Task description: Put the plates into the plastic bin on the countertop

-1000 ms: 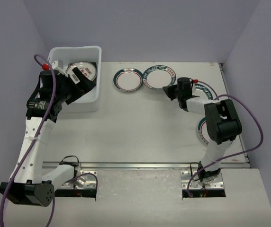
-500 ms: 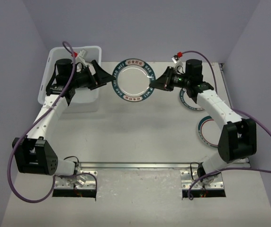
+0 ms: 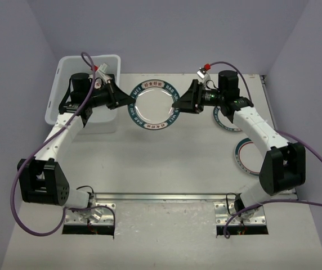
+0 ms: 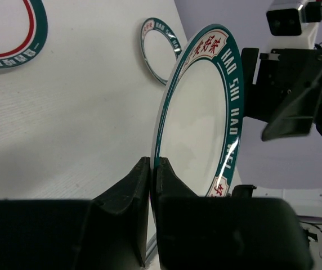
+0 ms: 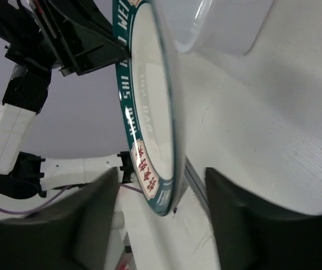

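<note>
A round white plate (image 3: pixel 152 106) with a teal lettered rim hangs in the air over the countertop (image 3: pixel 166 163), between both arms. My left gripper (image 3: pixel 127 104) is shut on its left rim; in the left wrist view the fingers (image 4: pixel 133 197) pinch the plate (image 4: pixel 203 118) edge. My right gripper (image 3: pixel 178 106) is open, its jaws standing wide on either side of the plate (image 5: pixel 150 112) edge without touching it. The white plastic bin (image 3: pixel 88 57) stands at the back left, under my left arm.
Two more teal-rimmed plates lie at the right, one (image 3: pixel 224 122) under my right forearm and one (image 3: pixel 241 153) beside the right elbow. In the left wrist view they show as rings (image 4: pixel 14 39) (image 4: pixel 156 48) on the table. A metal strip (image 3: pixel 166 196) runs along the near edge.
Both arms have swung in to meet over the back of the table. The plate was lifted and shifted slightly left. My left gripper has shut on it and my right gripper has opened.
</note>
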Controlling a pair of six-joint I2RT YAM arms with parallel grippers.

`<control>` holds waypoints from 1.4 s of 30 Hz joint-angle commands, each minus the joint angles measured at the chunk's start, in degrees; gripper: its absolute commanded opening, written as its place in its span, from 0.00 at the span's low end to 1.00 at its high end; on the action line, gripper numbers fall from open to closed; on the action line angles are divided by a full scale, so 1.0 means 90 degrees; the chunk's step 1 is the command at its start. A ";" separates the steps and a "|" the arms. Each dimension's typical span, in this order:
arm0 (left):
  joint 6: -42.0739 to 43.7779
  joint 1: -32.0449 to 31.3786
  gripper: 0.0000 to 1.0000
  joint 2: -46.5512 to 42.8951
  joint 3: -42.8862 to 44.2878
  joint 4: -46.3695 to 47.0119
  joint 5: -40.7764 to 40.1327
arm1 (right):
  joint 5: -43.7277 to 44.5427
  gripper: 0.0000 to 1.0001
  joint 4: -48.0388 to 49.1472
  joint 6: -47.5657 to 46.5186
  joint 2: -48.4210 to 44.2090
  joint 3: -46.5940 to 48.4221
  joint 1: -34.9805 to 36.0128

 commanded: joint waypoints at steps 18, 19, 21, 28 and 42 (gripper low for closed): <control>-0.2609 0.2419 0.00 0.1533 0.1725 -0.1122 -0.5584 | 0.1693 0.99 -0.1949 -0.0711 -0.1091 -0.1068 -0.0905; -0.2605 0.2420 0.00 0.1699 0.1849 -0.1115 -0.5567 | 0.1686 0.99 -0.1949 -0.0708 -0.1098 -0.1082 -0.0905; -0.2601 0.2414 0.00 0.2365 0.2417 -0.1120 -0.5475 | 0.1662 0.99 -0.1959 -0.0718 -0.1172 -0.1215 -0.0905; -0.2554 0.2301 0.14 0.4163 0.4390 -0.1716 -0.5001 | 0.1563 0.99 -0.2011 -0.0796 -0.1168 -0.1311 -0.0905; -0.2024 0.1707 1.00 0.4344 0.5063 -0.3450 -0.6406 | 0.2077 0.99 -0.2464 -0.1027 -0.0286 -0.0715 -0.0828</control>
